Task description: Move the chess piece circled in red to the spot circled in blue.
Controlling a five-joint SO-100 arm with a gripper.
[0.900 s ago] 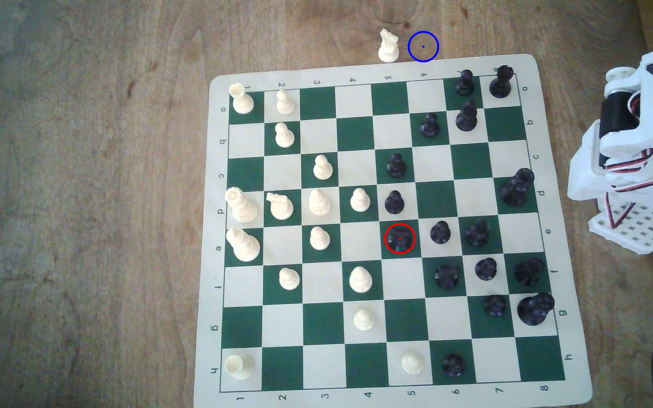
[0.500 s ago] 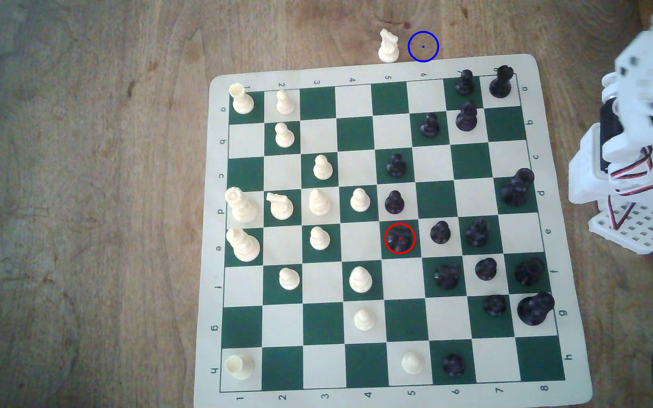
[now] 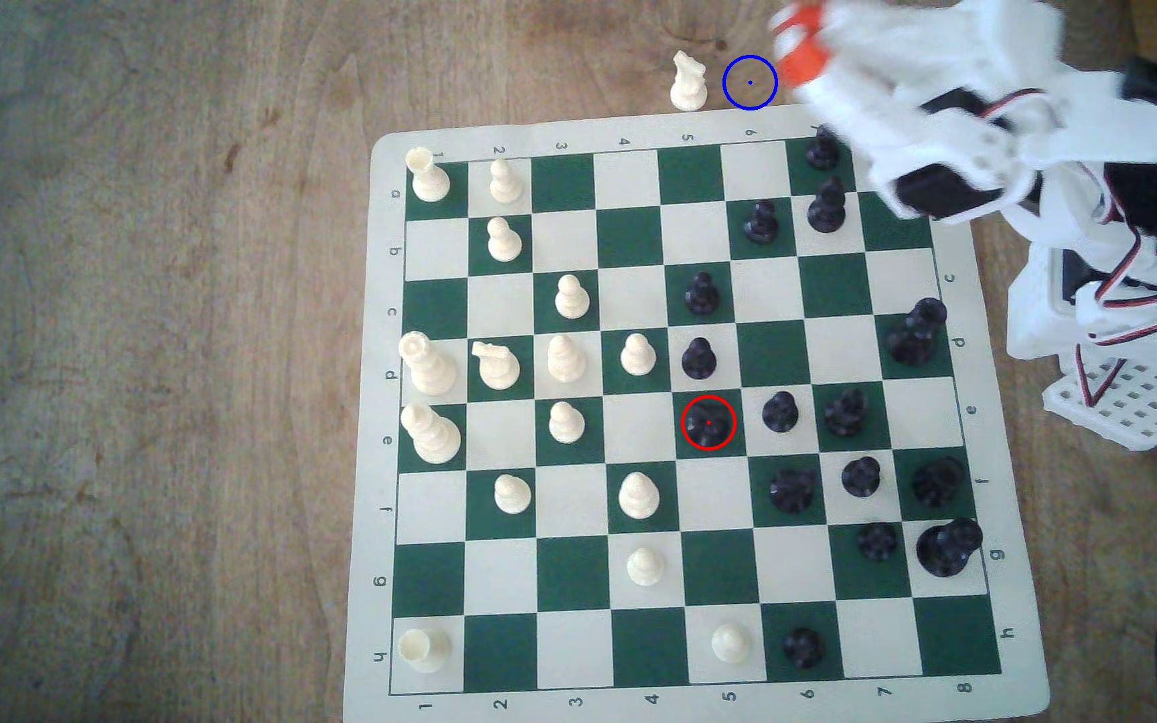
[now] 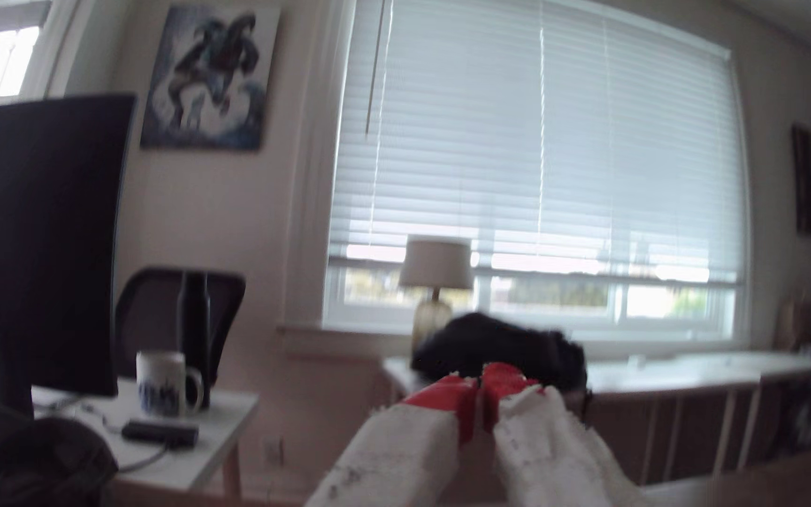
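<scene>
My end effector (image 3: 798, 52) hangs blurred over the desk (image 3: 144, 347) near the board's (image 3: 631, 125) far edge, just to the exterior view's right of the blue-ringed spot (image 3: 749, 83), holding nothing. In the wrist view its red-tipped fingers (image 4: 447, 397) are pressed together w/ only a thin slit btwn them, pointing at a room w/ a window (image 4: 540, 146). The black piece in the red ring (image 3: 708, 423) sits on a green square in row e, col 5, well apart from me. A cream knight (image 3: 688, 82) stands just beside the blue spot.
</scene>
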